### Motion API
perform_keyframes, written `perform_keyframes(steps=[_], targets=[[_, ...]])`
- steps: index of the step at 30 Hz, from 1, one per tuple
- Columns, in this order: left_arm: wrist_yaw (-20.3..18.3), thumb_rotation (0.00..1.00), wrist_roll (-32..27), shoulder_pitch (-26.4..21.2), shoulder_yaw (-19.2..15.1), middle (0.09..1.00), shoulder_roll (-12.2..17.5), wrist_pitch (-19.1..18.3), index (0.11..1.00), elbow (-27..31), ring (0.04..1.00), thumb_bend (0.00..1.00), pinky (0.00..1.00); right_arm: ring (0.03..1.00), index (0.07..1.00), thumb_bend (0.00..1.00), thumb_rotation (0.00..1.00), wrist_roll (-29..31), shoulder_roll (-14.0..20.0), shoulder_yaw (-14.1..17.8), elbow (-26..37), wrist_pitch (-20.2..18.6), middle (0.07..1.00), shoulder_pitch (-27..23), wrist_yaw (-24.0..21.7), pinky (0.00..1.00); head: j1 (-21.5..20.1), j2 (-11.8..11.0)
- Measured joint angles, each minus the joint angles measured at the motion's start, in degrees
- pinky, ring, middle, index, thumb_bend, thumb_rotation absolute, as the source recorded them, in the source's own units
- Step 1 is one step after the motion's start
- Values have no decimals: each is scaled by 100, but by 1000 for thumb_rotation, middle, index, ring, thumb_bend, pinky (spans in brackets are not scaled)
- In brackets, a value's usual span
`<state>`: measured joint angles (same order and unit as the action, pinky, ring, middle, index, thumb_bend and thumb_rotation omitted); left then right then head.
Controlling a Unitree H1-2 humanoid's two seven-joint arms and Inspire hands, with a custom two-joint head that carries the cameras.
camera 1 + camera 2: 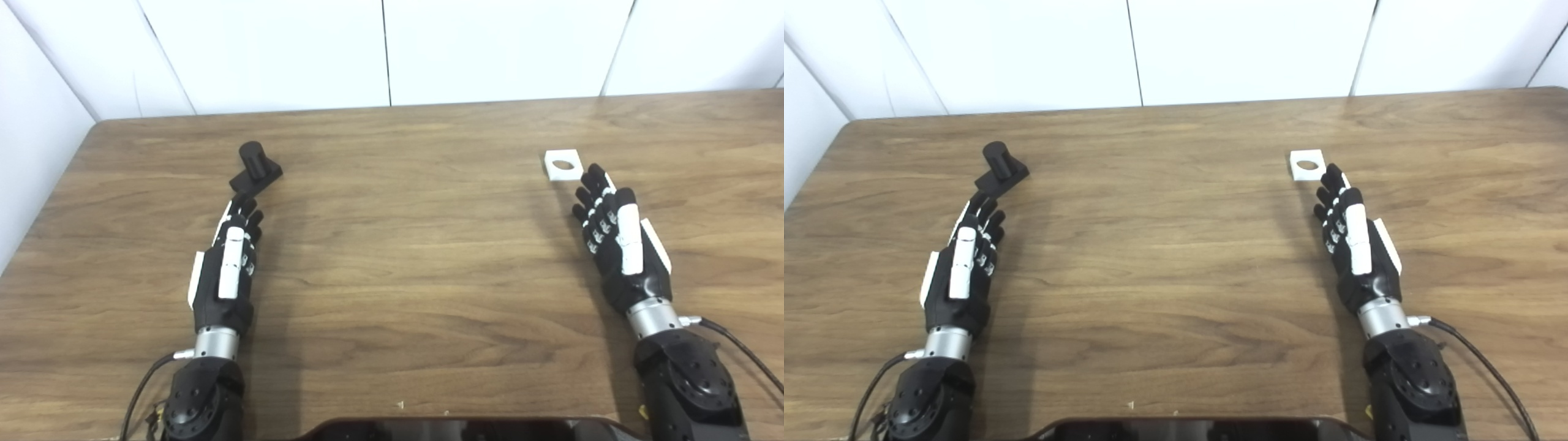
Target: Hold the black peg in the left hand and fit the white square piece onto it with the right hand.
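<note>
The black peg (256, 167) stands on its square base on the wooden table (404, 257), toward the far left corner, and the left hand (228, 269) reaches up from the near edge with its fingers (245, 211) stretched out and holding nothing — their tips just short of the base. Toward the far right corner lies the white square piece (563, 165), flat, its round hole showing — the right hand (615, 245) is extended toward it, fingers straight and empty, tips just beside its near right corner.

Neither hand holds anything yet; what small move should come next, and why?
Probably ease the open left hand forward to close around the black peg, which sits on the wooden table just past its fingertips; the white square piece needs a held peg first.
</note>
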<state>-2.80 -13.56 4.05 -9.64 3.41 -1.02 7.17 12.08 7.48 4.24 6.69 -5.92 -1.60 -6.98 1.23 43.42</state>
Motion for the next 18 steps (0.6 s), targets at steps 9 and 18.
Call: perform_keyframes(steps=[9,18], targets=[[1,798,-6,0,-1,968,0,0,956,-1,964,480,1000,1000,995,610,1000,0,0,-4,0,0,1000,0,0,1000,-9,-9],[3,812,-4,0,5,970,0,-1,957,0,967,464,999,1000,994,620,1000,4,0,-3,0,0,1000,0,0,1000,44,-17]])
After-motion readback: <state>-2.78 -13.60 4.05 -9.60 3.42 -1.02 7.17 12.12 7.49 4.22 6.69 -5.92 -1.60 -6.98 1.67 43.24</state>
